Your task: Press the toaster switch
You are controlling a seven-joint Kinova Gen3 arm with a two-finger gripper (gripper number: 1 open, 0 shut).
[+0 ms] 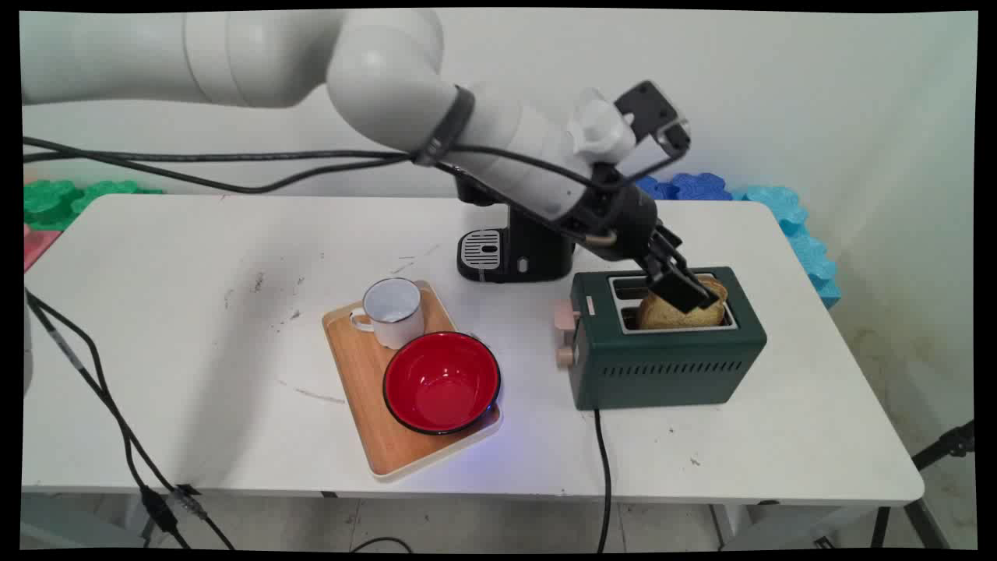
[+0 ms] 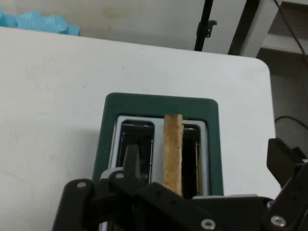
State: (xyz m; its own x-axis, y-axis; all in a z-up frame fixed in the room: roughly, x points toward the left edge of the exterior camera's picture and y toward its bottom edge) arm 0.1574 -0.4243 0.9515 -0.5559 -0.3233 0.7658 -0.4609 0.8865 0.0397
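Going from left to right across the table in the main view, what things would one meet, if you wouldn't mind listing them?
White mug → red bowl → black coffee machine → green toaster, with the bread slice in its slot and the gripper at it.

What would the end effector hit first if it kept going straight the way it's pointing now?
Probably the slice of browned toast standing in one slot of the dark green two-slot toaster; the end effector already looks level with it.
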